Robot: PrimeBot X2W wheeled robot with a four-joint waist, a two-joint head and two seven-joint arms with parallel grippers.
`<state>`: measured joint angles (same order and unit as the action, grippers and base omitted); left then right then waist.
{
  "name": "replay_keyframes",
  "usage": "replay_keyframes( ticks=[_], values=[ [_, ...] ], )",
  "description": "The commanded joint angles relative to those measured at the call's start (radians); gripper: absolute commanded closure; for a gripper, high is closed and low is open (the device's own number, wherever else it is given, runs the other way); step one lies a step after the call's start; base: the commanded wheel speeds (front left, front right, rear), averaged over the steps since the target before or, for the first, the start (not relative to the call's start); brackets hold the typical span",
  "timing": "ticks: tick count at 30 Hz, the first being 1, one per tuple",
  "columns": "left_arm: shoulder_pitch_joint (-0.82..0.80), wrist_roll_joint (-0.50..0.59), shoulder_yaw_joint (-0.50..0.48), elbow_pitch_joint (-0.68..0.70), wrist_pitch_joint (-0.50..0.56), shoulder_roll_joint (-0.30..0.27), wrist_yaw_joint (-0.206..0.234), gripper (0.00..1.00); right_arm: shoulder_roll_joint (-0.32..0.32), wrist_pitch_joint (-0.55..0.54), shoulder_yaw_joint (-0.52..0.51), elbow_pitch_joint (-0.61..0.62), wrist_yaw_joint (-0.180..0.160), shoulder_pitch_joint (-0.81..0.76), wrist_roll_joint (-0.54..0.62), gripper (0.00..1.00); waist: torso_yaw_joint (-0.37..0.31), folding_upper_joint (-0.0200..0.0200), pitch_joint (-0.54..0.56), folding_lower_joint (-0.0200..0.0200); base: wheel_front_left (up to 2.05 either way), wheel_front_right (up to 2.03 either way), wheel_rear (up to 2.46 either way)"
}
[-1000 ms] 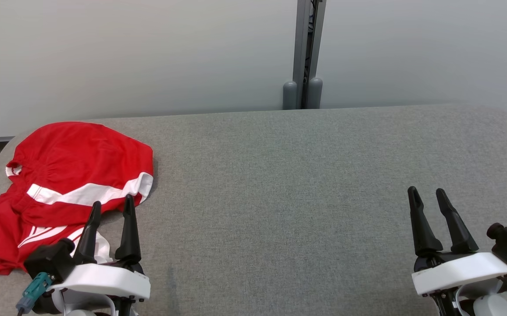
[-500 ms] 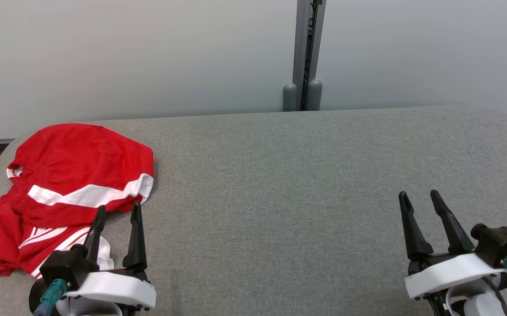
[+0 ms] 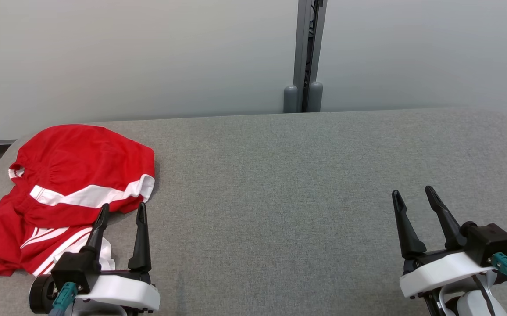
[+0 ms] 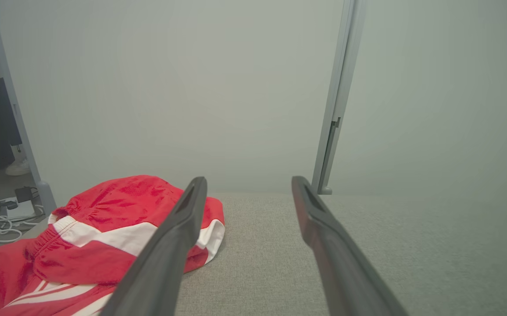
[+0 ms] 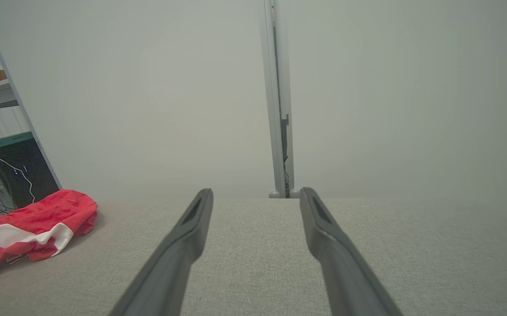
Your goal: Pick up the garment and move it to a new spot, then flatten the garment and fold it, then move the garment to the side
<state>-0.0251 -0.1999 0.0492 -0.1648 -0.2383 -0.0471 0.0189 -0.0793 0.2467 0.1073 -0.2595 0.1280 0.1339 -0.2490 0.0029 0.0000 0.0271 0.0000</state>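
At the near edge, the left gripper, jaws spread and empty, has eased back and right beside the garment. The right gripper, also spread, has drifted left over the bare grey table. The red-and-white garment lies crumpled at far left, so the pickup is probably still ahead.

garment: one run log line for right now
garment: crumpled, left end of table | left gripper: jaws open, empty, by garment | right gripper: jaws open, empty

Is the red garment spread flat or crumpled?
Crumpled: the red garment lies in uneven, overlapping layers at the left end of the grey table.
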Motion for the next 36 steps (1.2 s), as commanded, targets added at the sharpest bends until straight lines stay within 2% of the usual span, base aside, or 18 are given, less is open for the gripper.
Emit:
replay_keyframes(
  ticks=[1,11,36],
  values=[
    [0.008,0.019,0.001,0.006,-0.009,-0.005,0.006,0.0,-0.006,0.008,0.002,0.001,0.005,0.006,0.013,0.0,0.0,0.0,0.001,0.0,0.0,0.0,0.0],
    [0.018,0.077,0.009,0.011,-0.03,-0.005,0.013,0.0,-0.009,0.021,0.016,-0.003,0.004,0.013,0.068,0.0,0.002,0.0,0.004,0.0,0.0,0.0,0.0],
    [0.013,0.054,0.009,0.0,-0.028,-0.005,0.015,0.0,-0.008,0.02,0.025,-0.015,0.004,0.01,0.054,0.0,0.0,0.0,0.012,0.0,0.0,0.0,0.0]
  ],
)
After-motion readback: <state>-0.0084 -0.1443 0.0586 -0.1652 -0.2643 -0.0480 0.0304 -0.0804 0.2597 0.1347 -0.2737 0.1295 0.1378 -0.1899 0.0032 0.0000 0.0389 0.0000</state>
